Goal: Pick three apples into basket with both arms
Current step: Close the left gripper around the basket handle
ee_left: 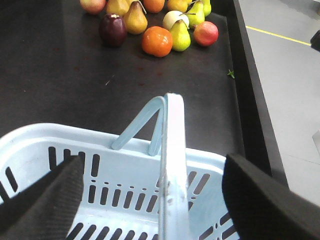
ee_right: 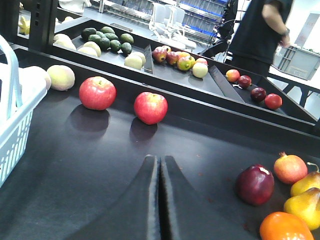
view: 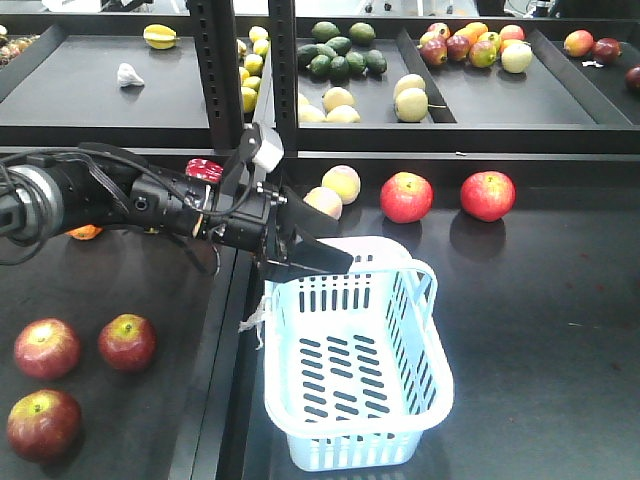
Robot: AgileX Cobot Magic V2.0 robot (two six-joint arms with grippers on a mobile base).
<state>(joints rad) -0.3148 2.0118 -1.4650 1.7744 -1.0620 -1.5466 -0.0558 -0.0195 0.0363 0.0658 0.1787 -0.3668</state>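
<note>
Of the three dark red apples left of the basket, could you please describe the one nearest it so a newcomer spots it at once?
Find the pale blue basket at the front of the dark table. To its left lie three dark red apples; take the right-hand apple of the upper pair. Unlike its neighbours, it lies nearest the basket.

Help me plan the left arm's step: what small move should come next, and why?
Probably close the left gripper on the basket handle: its open fingers straddle the handle, the basket is empty, and the three apples sit well away from it.
</note>
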